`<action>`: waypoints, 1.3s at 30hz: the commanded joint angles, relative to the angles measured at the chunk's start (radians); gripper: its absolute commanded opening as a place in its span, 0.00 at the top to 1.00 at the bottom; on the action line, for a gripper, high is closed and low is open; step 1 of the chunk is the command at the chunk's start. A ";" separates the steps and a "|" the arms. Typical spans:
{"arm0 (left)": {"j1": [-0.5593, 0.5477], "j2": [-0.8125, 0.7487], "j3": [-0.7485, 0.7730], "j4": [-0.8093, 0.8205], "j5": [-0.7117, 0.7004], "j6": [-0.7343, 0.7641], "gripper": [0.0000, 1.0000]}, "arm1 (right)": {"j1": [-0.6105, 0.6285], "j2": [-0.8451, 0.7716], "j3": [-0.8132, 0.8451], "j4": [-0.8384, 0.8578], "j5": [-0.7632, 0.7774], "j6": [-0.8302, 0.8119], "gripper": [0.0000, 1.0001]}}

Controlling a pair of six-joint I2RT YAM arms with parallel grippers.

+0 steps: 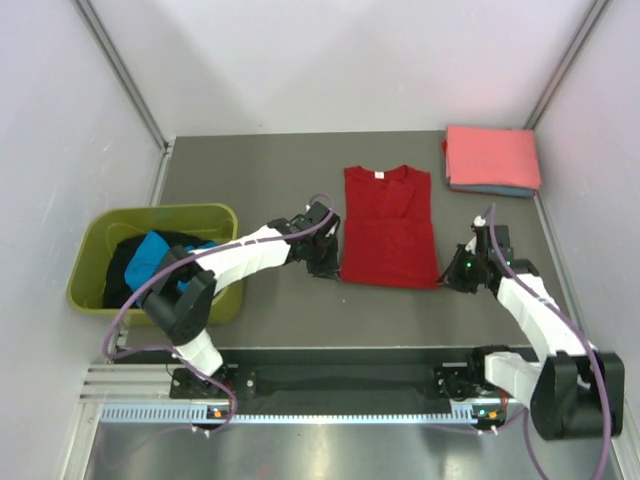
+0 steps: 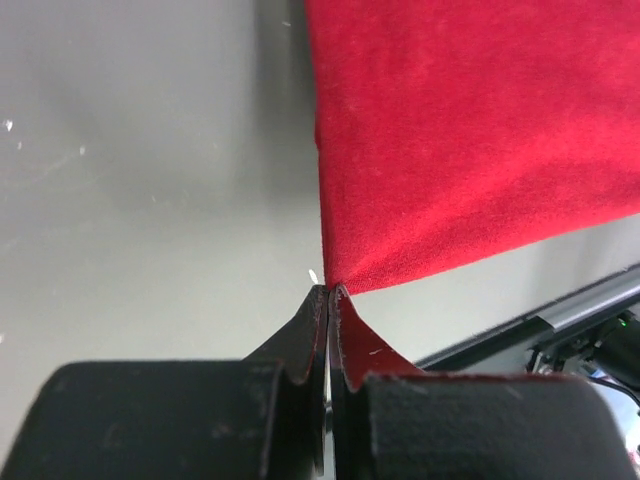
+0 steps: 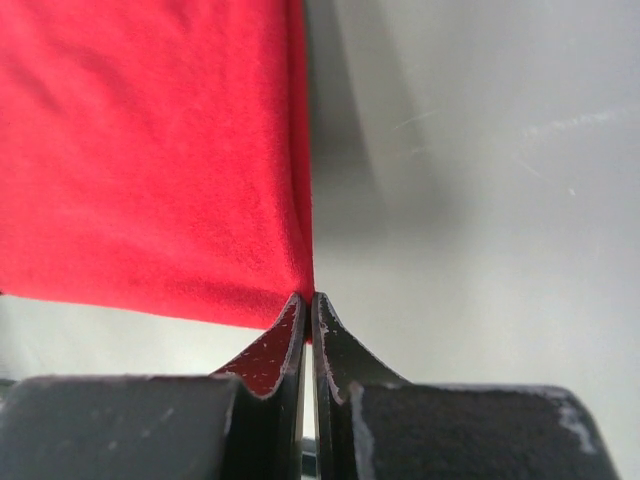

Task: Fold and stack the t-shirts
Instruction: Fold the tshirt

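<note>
Red shirt (image 1: 388, 228), both near corners clamped by left gripper (image 2: 329, 291) and right gripper (image 3: 307, 297); only overhead shows the pink shirt (image 1: 492, 155) and tub (image 1: 160, 212).

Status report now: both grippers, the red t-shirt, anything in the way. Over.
Left gripper shut on red t-shirt near-left corner. Right gripper shut on near-right corner. Shirt's near edge lifted off table. Folded stack and tub stand apart, nothing in the way.

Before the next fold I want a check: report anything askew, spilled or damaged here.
Nothing spilled or damaged. The red t-shirt's near edge is held up off the table, left pincer and right pincer shut on its near corners. Only quibble: the blue t-shirt peeks out beneath the salmon-pink t-shirt in the far-right stack.
</note>
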 commanded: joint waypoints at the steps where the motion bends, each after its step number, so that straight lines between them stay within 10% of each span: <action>1: -0.029 -0.112 0.012 -0.098 -0.075 -0.043 1.00 | -0.012 -0.107 0.035 -0.109 0.050 0.031 1.00; 13: -0.085 -0.120 0.189 -0.228 -0.236 -0.026 1.00 | -0.012 -0.218 0.170 -0.183 0.102 -0.012 1.00; 27: 0.149 0.340 0.847 -0.299 -0.175 0.114 1.00 | -0.015 0.400 0.756 -0.070 0.056 -0.107 1.00; 39: 0.300 0.586 0.987 0.161 0.004 0.209 1.00 | -0.026 0.914 1.161 0.041 -0.051 -0.087 1.00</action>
